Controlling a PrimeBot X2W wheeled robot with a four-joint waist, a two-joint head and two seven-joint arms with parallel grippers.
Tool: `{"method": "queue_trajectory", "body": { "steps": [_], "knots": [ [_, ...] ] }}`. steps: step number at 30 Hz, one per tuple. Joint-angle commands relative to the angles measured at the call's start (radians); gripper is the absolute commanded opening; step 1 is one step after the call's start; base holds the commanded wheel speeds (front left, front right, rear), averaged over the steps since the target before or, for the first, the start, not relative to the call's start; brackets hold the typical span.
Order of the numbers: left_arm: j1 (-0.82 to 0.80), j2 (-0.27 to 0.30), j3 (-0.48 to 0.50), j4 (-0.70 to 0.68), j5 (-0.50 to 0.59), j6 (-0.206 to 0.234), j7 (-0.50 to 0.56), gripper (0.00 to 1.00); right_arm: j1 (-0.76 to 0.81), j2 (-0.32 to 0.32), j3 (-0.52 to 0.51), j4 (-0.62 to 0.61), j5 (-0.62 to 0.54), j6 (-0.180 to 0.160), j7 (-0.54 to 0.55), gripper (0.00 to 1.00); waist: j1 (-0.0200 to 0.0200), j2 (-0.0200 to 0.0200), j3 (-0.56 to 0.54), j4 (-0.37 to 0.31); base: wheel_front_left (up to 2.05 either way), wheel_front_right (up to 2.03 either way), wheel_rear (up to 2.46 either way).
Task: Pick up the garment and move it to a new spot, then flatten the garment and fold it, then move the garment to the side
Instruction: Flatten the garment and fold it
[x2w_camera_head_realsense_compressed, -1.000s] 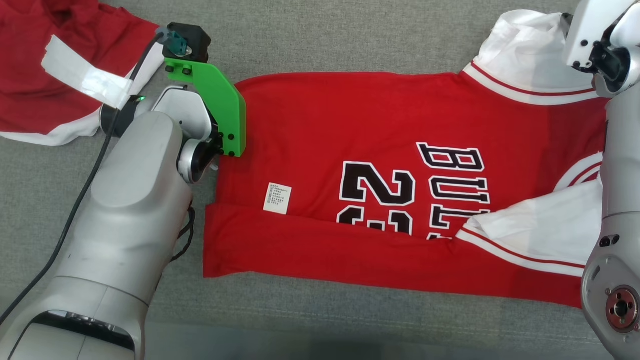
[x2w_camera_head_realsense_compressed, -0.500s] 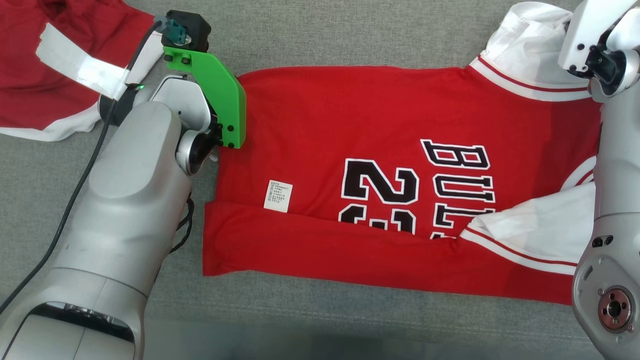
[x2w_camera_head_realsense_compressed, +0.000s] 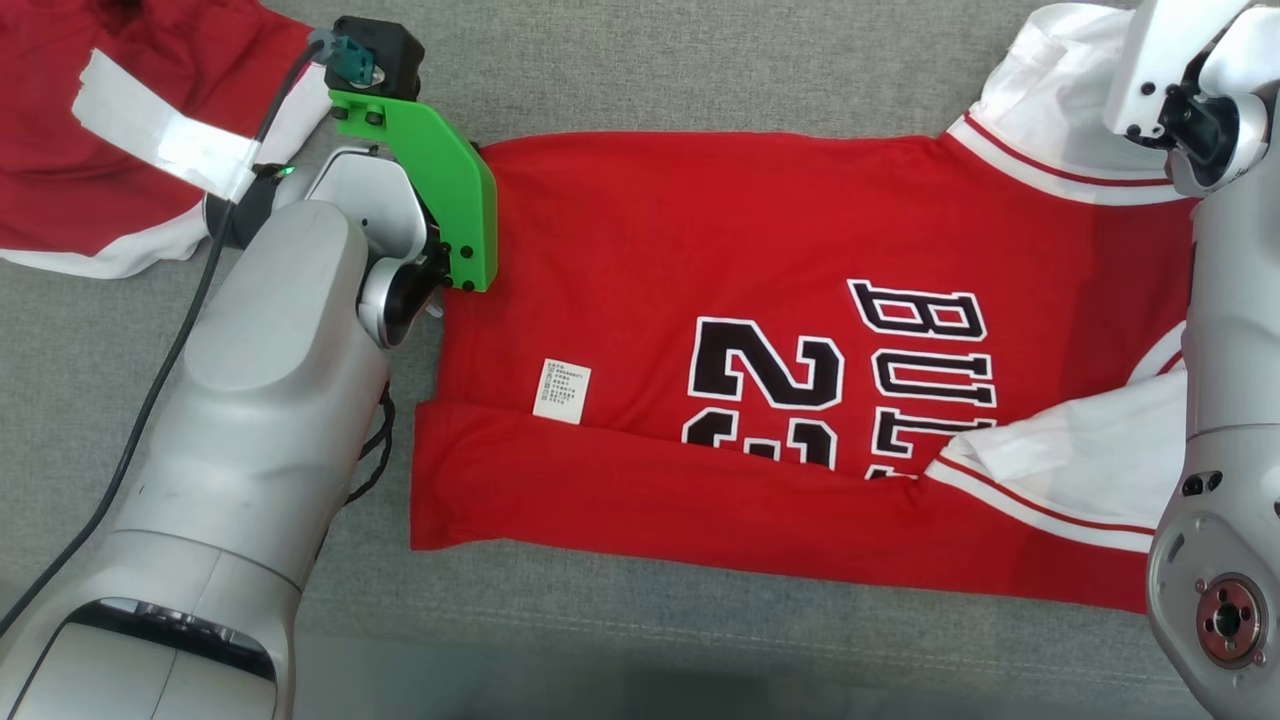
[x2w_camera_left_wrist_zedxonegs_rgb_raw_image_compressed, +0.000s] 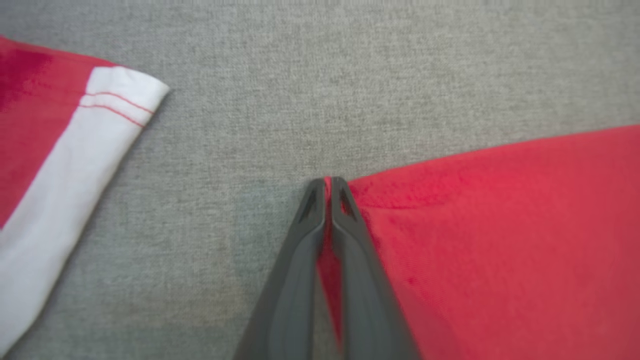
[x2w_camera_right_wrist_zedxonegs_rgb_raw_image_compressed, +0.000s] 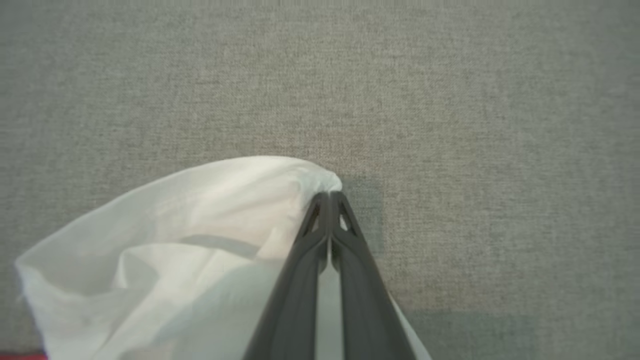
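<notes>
Pinching a hem corner of the red jersey (x2w_camera_left_wrist_zedxonegs_rgb_raw_image_compressed: 500, 225), the left hand (x2w_camera_left_wrist_zedxonegs_rgb_raw_image_compressed: 327, 182) is closed, its two dark fingers pressed together on a thin fold of red cloth that runs down between them. Its tips sit right at the cloth's edge on the grey bench (x2w_camera_left_wrist_zedxonegs_rgb_raw_image_compressed: 350, 75). To the left of this hand, well apart across bare grey fabric, lies a second red garment (x2w_camera_left_wrist_zedxonegs_rgb_raw_image_compressed: 50, 165) with a white cuff stitched in red. In the head view the left hand's fingers are hidden beneath a green bracket (x2w_camera_head_realsense_compressed: 440, 190) on its wrist.

To the right of the left hand, the jersey spreads flat on the bench, showing a black number and lettering outlined in white. Its near edge is folded up over the body, covering the bottom of the number, and a small white label (x2w_camera_head_realsense_compressed: 562, 390) lies just above that fold.

At the jersey's far right end, the right hand (x2w_camera_right_wrist_zedxonegs_rgb_raw_image_compressed: 330, 196) is likewise closed. Its fingers meet at the tips, clamped on the edge of the white sleeve (x2w_camera_right_wrist_zedxonegs_rgb_raw_image_compressed: 200, 225), which bunches to the left of the fingers.
</notes>
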Motion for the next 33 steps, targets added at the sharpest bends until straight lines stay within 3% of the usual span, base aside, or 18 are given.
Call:
{"method": "queue_trajectory", "body": {
  "steps": [1,13,19,23,33],
  "knots": [
    [0.023,-0.001,-0.002,0.025,-0.009,0.004,-0.006,0.0,0.007,-0.011,0.004,-0.001,0.012,0.0,-0.011,0.0,0.0,0.0,-0.006,-0.002,0.0,0.0,0.0],
    [0.05,0.038,0.009,0.015,-0.016,0.011,-0.062,0.0,0.1,-0.081,0.128,-0.145,0.225,0.0,0.041,0.0,0.0,0.0,-0.082,-0.02,0.0,0.0,0.0],
    [0.095,0.069,0.004,-0.028,-0.012,0.019,-0.076,0.0,0.253,-0.156,0.202,-0.366,0.361,0.0,0.149,0.0,0.0,0.0,-0.128,-0.032,0.0,0.0,0.0],
    [0.16,0.093,0.001,-0.094,-0.017,0.031,-0.086,0.0,0.417,-0.208,0.192,-0.581,0.432,0.0,0.234,0.0,0.0,0.0,-0.158,-0.037,0.0,0.0,0.0],
    [0.348,0.143,-0.009,-0.27,-0.022,0.085,-0.107,0.0,0.726,-0.205,0.178,-0.873,0.502,0.0,0.29,0.0,0.0,0.0,-0.197,-0.047,0.0,0.0,0.0]
  ]
}}
